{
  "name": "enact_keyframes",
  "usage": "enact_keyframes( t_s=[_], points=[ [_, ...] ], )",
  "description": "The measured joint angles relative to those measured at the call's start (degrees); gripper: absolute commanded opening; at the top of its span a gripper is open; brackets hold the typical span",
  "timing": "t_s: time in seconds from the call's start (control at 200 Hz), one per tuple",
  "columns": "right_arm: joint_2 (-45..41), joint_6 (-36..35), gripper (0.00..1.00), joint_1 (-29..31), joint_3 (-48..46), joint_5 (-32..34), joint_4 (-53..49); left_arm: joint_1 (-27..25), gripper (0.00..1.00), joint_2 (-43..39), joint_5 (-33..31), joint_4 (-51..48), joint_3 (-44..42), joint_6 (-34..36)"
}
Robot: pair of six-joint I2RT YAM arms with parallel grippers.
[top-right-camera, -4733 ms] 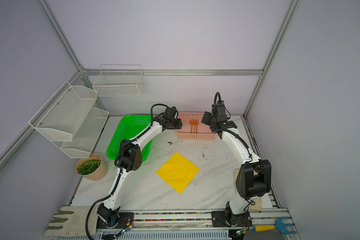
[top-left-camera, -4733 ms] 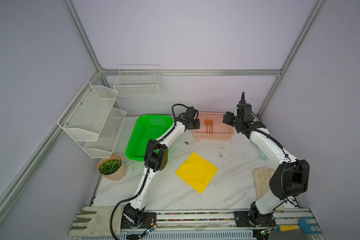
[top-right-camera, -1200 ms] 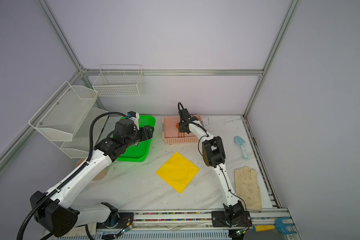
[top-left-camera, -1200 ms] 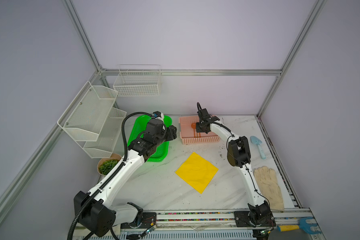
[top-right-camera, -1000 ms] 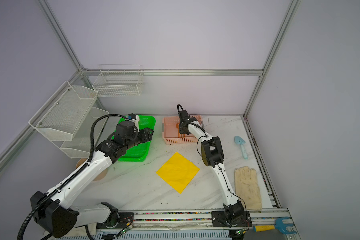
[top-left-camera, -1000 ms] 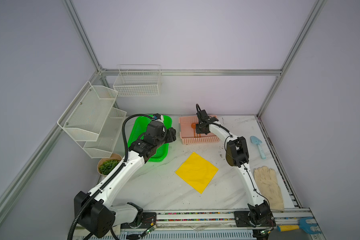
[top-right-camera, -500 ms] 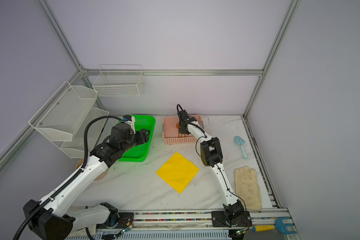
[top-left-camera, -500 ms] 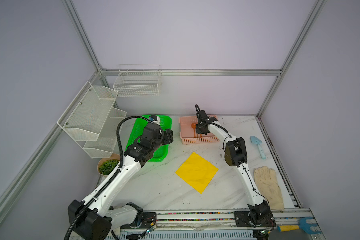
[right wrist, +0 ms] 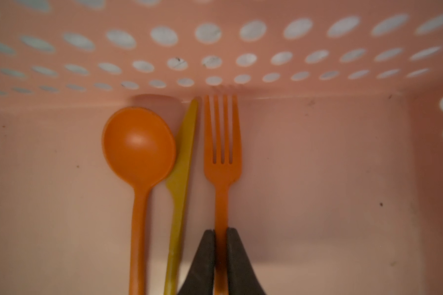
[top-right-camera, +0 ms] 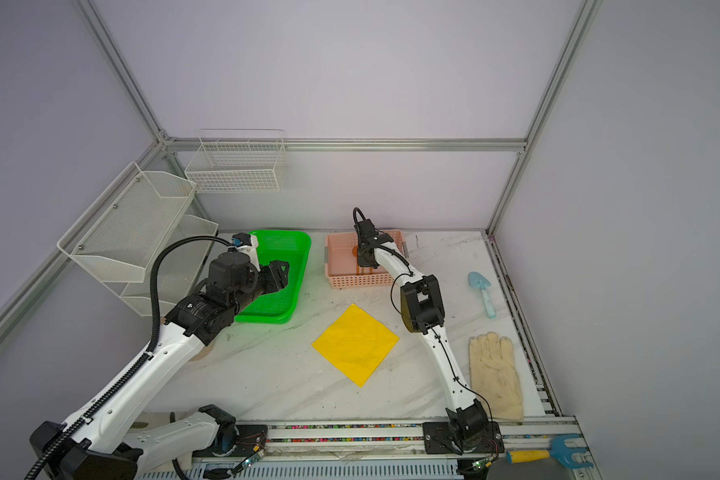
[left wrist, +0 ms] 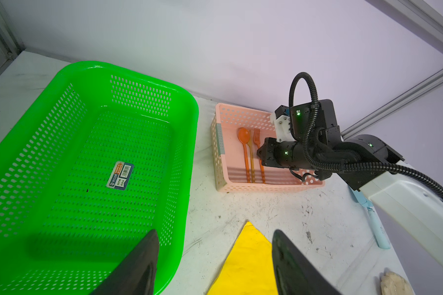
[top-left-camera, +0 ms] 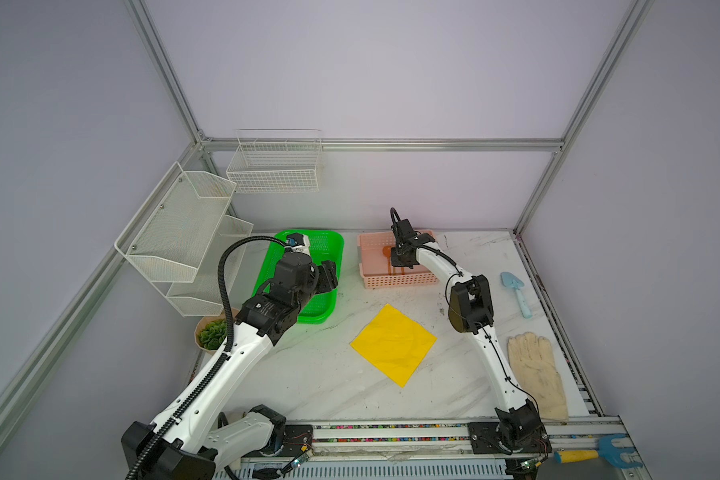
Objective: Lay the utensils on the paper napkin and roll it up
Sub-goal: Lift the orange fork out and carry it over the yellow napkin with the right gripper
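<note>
Clamping the fork (right wrist: 221, 178) handle, right gripper (right wrist: 221, 231) reaches into the pink basket (top-left-camera: 400, 281), upper centre.
We see tines at its wall; left gripper (left wrist: 214, 232) spread by green basket (left wrist: 138, 94) edge.

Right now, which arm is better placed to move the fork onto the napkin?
Right: the right pincer clamps the fork in the pink basket; the left pincer hangs open by the green basket.

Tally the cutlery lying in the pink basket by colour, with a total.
Orange: 2, the spoon and the fork
Yellow-green: 1, the knife
Total: 3
</note>
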Motion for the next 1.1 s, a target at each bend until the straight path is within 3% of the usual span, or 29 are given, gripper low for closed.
enact_keyframes(
  t_s=[0.27,0.58,1.1],
  points=[
    [-6.01,0.13,0.14,0.17,-0.02,1.03,-0.24,0.04,0.68,-1.49,-0.81,-0.13,-0.17,-0.04],
    [-23.78,0.44,0.14,1.55,-6.47,1.99,1.22,0.04,0.68,-3.58,-1.29,-0.31,-0.57,-0.04],
    [-57.44,7.65,0.14,15.10,-57.72,3.74,10.21,0.04,0.68,-9.01,-0.83,-1.18,-8.00,-1.51]
  ],
)
